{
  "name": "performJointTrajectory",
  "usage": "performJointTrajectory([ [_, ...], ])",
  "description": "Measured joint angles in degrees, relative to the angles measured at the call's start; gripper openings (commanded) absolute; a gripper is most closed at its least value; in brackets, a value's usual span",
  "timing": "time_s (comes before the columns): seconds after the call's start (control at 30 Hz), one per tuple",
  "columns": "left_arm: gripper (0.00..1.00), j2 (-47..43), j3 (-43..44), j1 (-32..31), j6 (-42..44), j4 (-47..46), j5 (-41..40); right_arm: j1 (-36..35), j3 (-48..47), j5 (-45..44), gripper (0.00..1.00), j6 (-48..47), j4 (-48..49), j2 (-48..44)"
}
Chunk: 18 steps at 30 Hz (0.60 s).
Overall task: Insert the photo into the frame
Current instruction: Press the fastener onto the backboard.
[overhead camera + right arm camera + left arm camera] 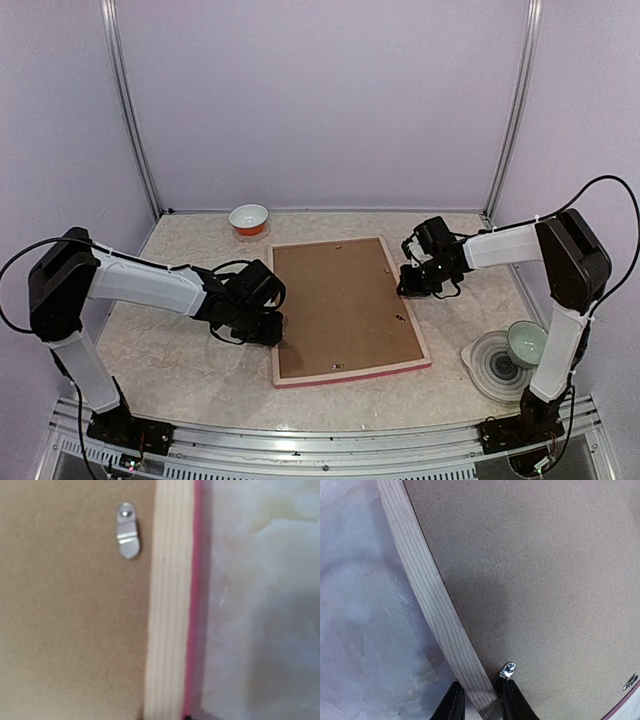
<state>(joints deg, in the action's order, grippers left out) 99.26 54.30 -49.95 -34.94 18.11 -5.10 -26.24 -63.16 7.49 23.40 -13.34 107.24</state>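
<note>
gripping the frame (431, 605), the left end effector (481, 684) is nearly closed; right end effector (412, 288): nearly closed.

Orange bowl (249, 218) at back, pale bowl (526, 343) (on plate (485, 365)) right

The frame (350, 374) lies flat, brown back up.

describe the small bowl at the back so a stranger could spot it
Find the big frame lying face down, brown backing board up. Just past its far left corner, by the back wall, sits the small bowl. It is white inside with an orange-red outside, unlike the pale green bowl on the plate at right.
</note>
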Motion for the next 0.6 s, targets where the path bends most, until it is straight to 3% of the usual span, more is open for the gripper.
performJointTrajectory([
  [0.6, 0.05, 0.02, 0.07, -0.07, -3.15, 0.15, -0.39, 0.00, 0.00, 0.00, 0.10, 0.00, 0.00, 0.00],
])
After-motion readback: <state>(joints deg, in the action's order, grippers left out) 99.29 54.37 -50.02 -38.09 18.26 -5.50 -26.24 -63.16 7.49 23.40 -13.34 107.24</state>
